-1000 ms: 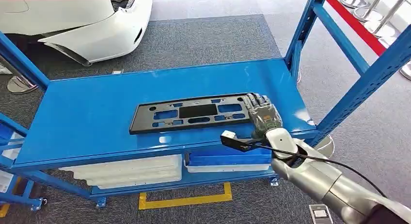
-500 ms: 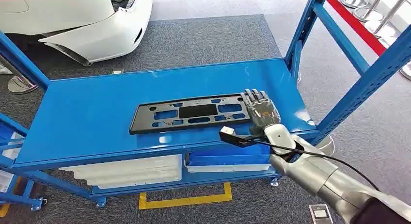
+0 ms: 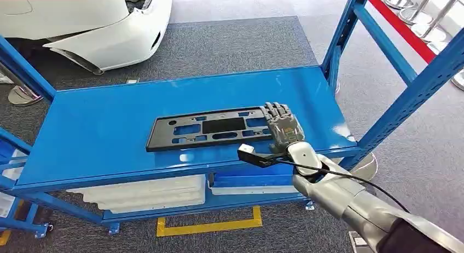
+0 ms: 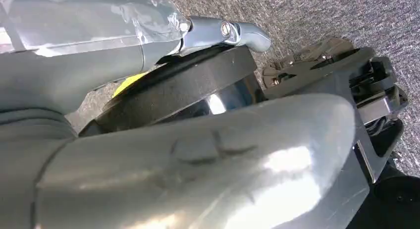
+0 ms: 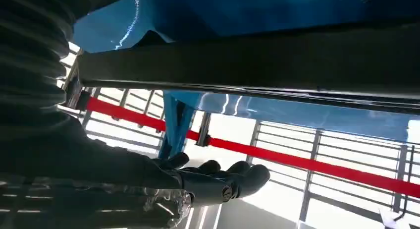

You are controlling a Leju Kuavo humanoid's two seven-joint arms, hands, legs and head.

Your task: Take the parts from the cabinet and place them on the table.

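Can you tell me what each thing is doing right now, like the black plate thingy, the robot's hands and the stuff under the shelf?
black plastic frame: lying flat on the blue shelf, not lifted.
right hand: fingers hovering over the frame's right end; not gripping it.
left hand: hanging over the grey carpet, holding nothing I can see.
white trays: stacked on the lower shelf.
blue tray: lying flat beside them.

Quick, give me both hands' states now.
Right hand: fingers hover over the right end of the black plate on the blue shelf; it is not gripping.
Left hand: hanging over the carpet; state cannot be told.
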